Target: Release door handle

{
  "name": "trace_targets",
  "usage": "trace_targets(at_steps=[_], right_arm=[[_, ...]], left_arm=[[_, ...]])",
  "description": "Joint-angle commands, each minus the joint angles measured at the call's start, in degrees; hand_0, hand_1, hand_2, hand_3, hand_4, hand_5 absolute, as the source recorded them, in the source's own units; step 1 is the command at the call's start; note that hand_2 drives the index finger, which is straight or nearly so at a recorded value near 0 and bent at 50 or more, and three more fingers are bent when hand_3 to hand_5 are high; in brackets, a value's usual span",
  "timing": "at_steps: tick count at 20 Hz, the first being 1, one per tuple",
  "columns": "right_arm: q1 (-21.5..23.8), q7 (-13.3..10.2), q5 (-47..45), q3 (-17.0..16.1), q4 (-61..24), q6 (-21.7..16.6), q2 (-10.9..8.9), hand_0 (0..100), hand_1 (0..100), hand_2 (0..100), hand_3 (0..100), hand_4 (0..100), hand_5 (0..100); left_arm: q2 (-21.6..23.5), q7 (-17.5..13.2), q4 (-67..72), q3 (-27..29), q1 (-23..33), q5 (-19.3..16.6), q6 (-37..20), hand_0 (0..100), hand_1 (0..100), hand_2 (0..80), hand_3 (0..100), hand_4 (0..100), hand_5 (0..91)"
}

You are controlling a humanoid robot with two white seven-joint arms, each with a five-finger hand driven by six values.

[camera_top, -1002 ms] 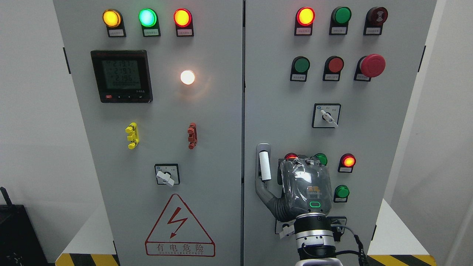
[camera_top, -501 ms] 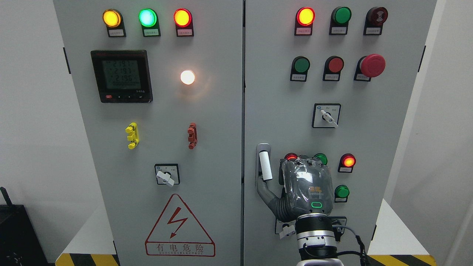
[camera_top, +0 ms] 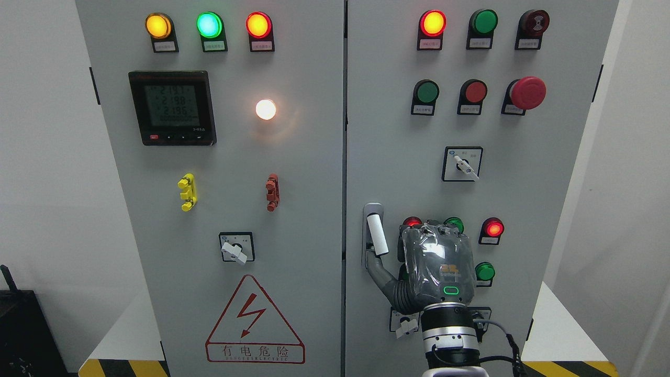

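The door handle (camera_top: 377,234) is a white lever in a grey recess at the left edge of the cabinet's right door (camera_top: 408,157). It leans slightly, with its lower end out to the right. My right hand (camera_top: 438,264) comes up from the bottom edge and hovers in front of the door, just right of the handle, its back toward the camera. Its grey thumb (camera_top: 381,272) stretches up and left and touches the lever's lower end. The other fingers are hidden behind the back of the hand and are not around the lever. The left arm is out of view.
Lit red and green buttons (camera_top: 493,229) sit around the hand. A rotary switch (camera_top: 461,164) and a red mushroom stop button (camera_top: 527,92) are higher up. The left door (camera_top: 293,220) carries a meter (camera_top: 172,107), lamps and a warning triangle (camera_top: 254,322). A selector (camera_top: 404,320) sits beside the wrist.
The hand has drifted a little right, still at the handle. The lever's lower end has swung slightly to the right with the thumb.
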Motion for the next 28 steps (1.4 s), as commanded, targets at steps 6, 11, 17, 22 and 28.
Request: trace_targets(at_steps=[6,11,17,22,28], right_arm=[[0.04,-0.15,-0.54,-0.47,-0.47,-0.05,0.00,36,45,77,88,70,50],[0.13,-0.15,-0.90,-0.47,-0.91,-0.05,0.00,36,46,76,88,70,50],[0.13,-0.24,-0.90,-0.55,-0.91,0.04,0.00,37,45,76,87,71,50],[0.13,-0.32,-0.90,-0.82,-0.91,0.04,0.00,37,46,76,87,71,50],[0.13,-0.32,-0.98,-0.82,-0.91,0.04,-0.09,38,46,76,87,71,50]], left_arm=[[0.00,0.03,-0.01,0.00,0.00,0.00,-0.42,0,0,3.2,17,13,0.0],[0.00,0.03,-0.01,0.00,0.00,0.00,-0.42,0,0,3.2,17,13,0.0],[0.00,0.03,-0.01,0.00,0.00,0.00,-0.42,0,0,3.2,18,13,0.0],[0.00,0.03,-0.01,0.00,0.00,0.00,-0.50,0,0,3.2,17,13,0.0],[0.00,0.03,-0.01,0.00,0.00,0.00,-0.50,0,0,3.2,17,13,0.0]])
